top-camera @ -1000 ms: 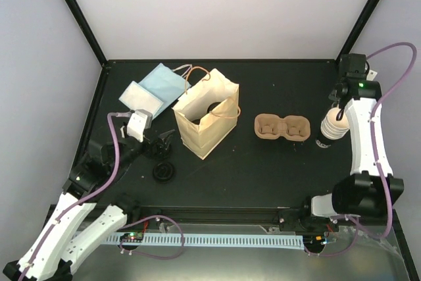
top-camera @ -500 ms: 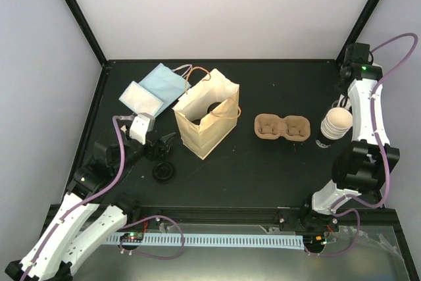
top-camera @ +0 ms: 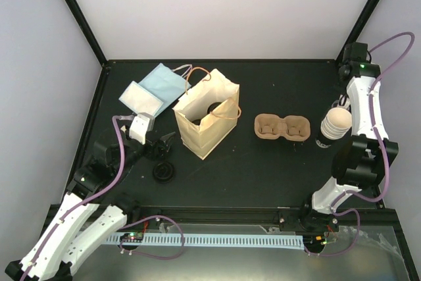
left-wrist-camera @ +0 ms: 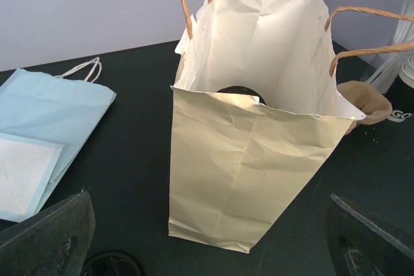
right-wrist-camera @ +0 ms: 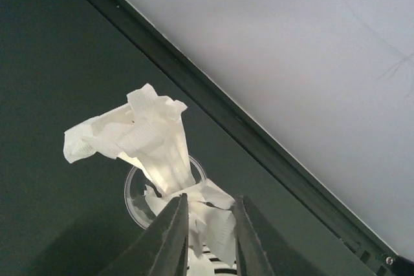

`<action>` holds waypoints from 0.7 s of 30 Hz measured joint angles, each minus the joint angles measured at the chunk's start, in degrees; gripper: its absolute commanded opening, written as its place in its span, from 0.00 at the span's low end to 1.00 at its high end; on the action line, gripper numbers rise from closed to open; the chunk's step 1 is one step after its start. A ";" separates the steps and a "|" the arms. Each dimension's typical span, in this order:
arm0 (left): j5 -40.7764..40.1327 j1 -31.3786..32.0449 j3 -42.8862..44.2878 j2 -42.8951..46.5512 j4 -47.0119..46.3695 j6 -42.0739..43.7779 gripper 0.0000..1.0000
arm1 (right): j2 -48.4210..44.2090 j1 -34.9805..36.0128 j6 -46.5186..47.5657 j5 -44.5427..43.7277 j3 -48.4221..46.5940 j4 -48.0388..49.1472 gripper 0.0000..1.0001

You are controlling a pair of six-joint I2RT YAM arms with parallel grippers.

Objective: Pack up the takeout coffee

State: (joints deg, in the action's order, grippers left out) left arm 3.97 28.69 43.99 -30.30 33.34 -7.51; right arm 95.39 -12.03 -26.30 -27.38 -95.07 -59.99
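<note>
Takeout coffee cup cannot be picked out; a black lid (left-wrist-camera: pixel 239 90) shows inside the upright paper bag (left-wrist-camera: pixel 252 159). Right gripper (right-wrist-camera: pixel 209 201) pinches white paper-wrapped sticks (right-wrist-camera: pixel 155 140) in a clear cup (right-wrist-camera: pixel 132 192); left gripper (top-camera: pixel 164 143) gapes wide, empty.

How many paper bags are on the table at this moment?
2. A cream bag stands open left of centre; a light blue bag lies flat at the far left; the white piece on it is its own folded bottom. Another could lie hidden under the flat one.
</note>
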 measured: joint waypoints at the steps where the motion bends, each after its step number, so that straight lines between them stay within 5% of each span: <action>1: 0.00 0.04 0.00 0.00 0.00 0.00 0.99 | 0.35 0.00 0.02 0.07 -0.22 0.07 0.16; 7: -0.11 0.07 0.00 0.00 -0.02 0.00 0.99 | 0.90 0.00 -0.07 0.42 -0.35 0.02 0.07; 21: -0.35 0.07 0.00 -0.04 -0.09 0.00 0.99 | -4.76 0.00 -0.48 0.31 -7.04 -5.31 0.06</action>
State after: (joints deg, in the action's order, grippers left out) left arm 3.62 28.75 43.99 -30.35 33.26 -7.51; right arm 90.63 -12.03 -26.79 -27.07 -102.10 -65.30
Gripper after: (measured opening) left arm 0.988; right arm 0.063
